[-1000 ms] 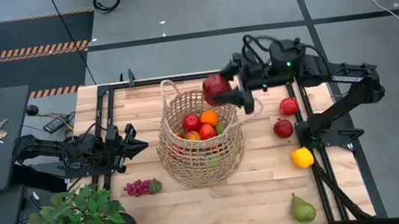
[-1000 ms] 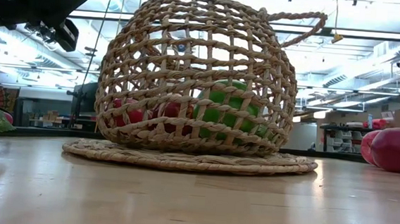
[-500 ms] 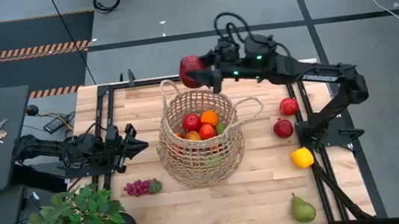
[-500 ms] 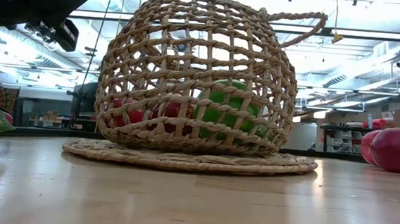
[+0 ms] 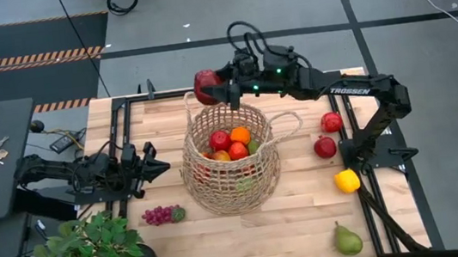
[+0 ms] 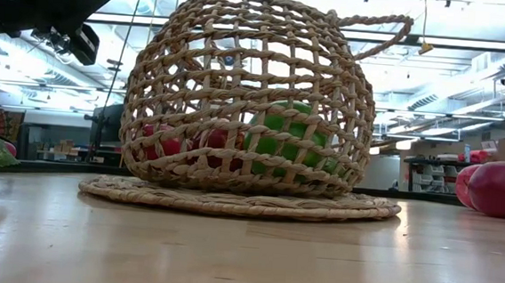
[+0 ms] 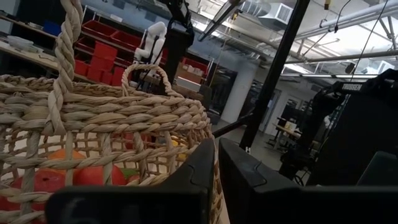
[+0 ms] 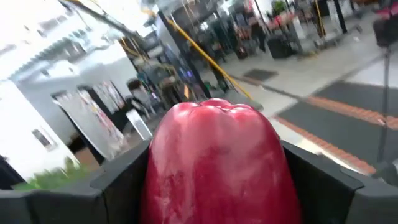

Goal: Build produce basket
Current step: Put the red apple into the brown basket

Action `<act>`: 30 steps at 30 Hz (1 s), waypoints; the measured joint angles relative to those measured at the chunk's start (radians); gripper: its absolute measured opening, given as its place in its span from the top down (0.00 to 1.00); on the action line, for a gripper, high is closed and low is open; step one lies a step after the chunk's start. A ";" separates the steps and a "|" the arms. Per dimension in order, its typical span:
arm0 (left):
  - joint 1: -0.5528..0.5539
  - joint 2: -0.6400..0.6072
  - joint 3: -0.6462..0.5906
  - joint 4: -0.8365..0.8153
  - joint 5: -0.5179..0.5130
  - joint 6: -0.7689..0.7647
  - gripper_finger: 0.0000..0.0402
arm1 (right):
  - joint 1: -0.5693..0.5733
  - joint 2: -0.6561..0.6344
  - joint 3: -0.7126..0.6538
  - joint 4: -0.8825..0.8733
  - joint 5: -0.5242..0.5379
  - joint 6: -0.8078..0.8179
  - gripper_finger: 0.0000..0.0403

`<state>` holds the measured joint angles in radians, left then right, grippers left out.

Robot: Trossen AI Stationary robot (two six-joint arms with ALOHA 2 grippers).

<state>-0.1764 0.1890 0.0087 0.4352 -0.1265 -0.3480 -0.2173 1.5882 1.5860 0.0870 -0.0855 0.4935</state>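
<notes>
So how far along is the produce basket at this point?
Several fruits already sit in the basket. The right gripper holds a red pepper above the far rim. Left on the table: two dark red fruits, yellow pepper, pear, grapes. The left gripper waits shut beside the basket.

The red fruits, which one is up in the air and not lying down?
The dark red one clamped in the right end effector, above the basket's far rim. The two other red ones lie on the table, right of the basket.
</notes>
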 joint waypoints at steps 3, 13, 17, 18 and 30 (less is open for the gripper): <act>0.000 0.000 0.000 0.000 0.000 0.000 0.92 | 0.001 0.001 -0.001 -0.056 -0.009 -0.016 0.19; 0.000 0.000 0.000 0.000 0.000 0.000 0.93 | 0.010 -0.001 -0.001 -0.126 -0.015 -0.014 0.19; 0.000 0.000 0.000 0.000 0.000 0.000 0.92 | 0.013 -0.001 0.000 -0.168 -0.007 0.015 0.19; 0.000 0.000 0.000 0.000 0.000 0.000 0.92 | 0.013 -0.001 -0.001 -0.176 -0.007 0.034 0.19; 0.000 0.000 0.000 0.000 0.000 0.000 0.93 | 0.013 -0.001 0.000 -0.276 0.068 0.106 0.19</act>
<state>-0.1763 0.1891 0.0087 0.4351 -0.1265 -0.3479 -0.2043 1.5875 1.5856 -0.1895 -0.0178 0.5993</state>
